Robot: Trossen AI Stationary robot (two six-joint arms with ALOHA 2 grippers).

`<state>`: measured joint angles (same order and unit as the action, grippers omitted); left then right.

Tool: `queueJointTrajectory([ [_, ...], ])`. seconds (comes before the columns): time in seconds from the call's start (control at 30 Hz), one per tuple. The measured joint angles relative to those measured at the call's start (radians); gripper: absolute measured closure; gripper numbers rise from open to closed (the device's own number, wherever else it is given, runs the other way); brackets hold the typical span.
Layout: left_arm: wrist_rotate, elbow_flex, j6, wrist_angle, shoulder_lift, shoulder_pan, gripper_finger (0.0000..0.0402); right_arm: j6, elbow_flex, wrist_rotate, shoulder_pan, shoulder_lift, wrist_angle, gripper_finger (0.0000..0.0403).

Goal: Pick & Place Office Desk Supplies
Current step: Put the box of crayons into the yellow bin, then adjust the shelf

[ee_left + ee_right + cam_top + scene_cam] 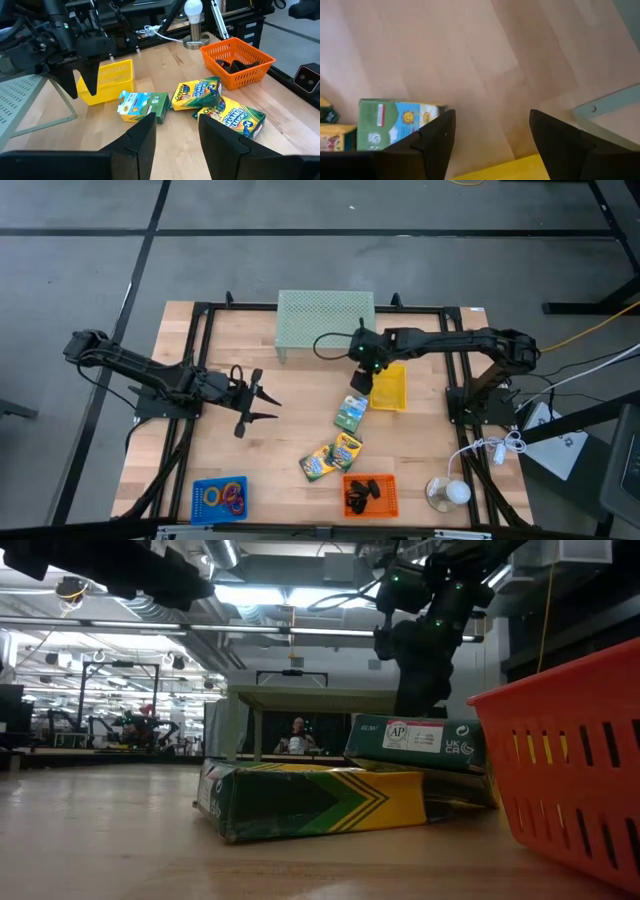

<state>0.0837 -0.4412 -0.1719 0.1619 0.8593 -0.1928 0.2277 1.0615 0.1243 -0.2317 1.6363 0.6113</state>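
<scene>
Three green-and-yellow crayon boxes lie on the wooden table: one [351,412] beside the yellow basket [390,387], two more [347,450] [318,463] nearer the front, one tilted on the other. My right gripper [358,385] hangs open, pointing steeply down, over the table at the basket's left edge, just above and beyond the first box [395,122]. My left gripper [255,402] stands open at the table's left, held nearly level and facing the boxes [142,106]. Black clips lie in the orange basket [370,495], and coloured rings in the blue basket [220,498].
A pale green mesh riser [326,320] stands at the far middle, one foot [610,107] close to my right gripper. A lamp with a white bulb [450,492] stands at the front right. Bare wood lies between my left gripper and the boxes.
</scene>
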Motion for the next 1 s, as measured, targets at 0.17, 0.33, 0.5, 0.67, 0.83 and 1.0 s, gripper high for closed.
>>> queueJointTrajectory([
  [0.17, 0.0, 0.0, 0.0, -0.005, 0.0, 0.0, 0.0256, 0.014, 0.0, 0.014, 0.021, 0.0, 0.003, 0.0147],
  [0.33, 0.0, 0.0, 0.003, -0.005, 0.0, 0.0, 0.0256, 0.058, -0.001, 0.0, 0.064, 0.001, 0.003, 0.0147],
  [0.5, 0.0, 0.0, 0.004, -0.005, 0.001, 0.0, 0.0256, 0.121, -0.001, 0.018, 0.139, 0.001, -0.001, 0.0147],
  [0.67, -0.005, 0.0, 0.003, -0.005, 0.001, 0.0, 0.0256, 0.177, -0.02, 0.066, 0.185, 0.021, 0.029, 0.0147],
  [0.83, -0.005, 0.0, -0.005, -0.005, 0.001, 0.0, 0.0256, 0.167, -0.011, -0.003, 0.155, 0.003, 0.016, 0.0147],
  [1.0, -0.009, 0.0, 0.004, -0.002, 0.001, 0.0, 0.0256, 0.154, 0.024, -0.004, 0.122, 0.002, 0.009, 0.0147],
])
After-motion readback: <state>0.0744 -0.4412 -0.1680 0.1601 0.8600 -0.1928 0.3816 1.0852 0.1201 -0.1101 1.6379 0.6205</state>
